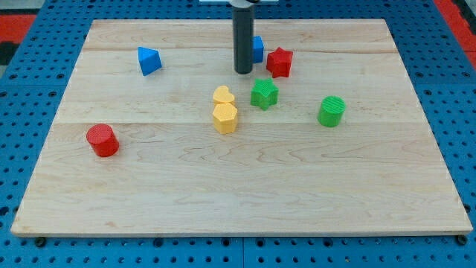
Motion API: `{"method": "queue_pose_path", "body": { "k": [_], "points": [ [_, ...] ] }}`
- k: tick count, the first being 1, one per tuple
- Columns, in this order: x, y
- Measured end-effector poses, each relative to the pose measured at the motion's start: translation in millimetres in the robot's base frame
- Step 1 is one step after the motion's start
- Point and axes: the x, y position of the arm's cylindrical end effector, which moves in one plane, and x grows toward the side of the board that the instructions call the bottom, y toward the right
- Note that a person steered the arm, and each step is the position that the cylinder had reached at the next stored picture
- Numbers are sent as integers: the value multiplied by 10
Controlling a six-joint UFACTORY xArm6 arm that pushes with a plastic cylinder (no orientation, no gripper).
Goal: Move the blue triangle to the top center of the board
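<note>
While the blue triangle sits alone at about 10 o'clock from board centre, near the top-left corner and well apart from every other block, my tip rests at roughly 12 o'clock, near the top centre, with no contact on it. Judged step: approach not yet begun; the push remains to be made. No pincer on this rig, only the bare rod, so nothing opens, closes or grips. Tip stands just beside a blue block, partly hidden behind the rod, shape not clear, at its 1 o'clock; red block lies near at 3 o'clock; green block at 4 o'clock; two yellow blocks, touching, at 6 o'clock. Next move, as I judge it: travel to the triangle's far side, its 9 o'clock, then push toward 3 o'clock along the top edge, stopping short of the blue block. Triangle looks small, saturated blue, faceted, apex up, and may rotate off an off-centre push.
</note>
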Motion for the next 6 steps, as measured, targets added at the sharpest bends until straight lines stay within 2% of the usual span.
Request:
{"method": "queue_pose_path", "body": {
  "k": [2,3,4,5,6],
  "points": [
    [-396,127],
    [-626,-197],
    [-675,-213],
    [-575,-965],
    [-371,-1110]
  ]
}}
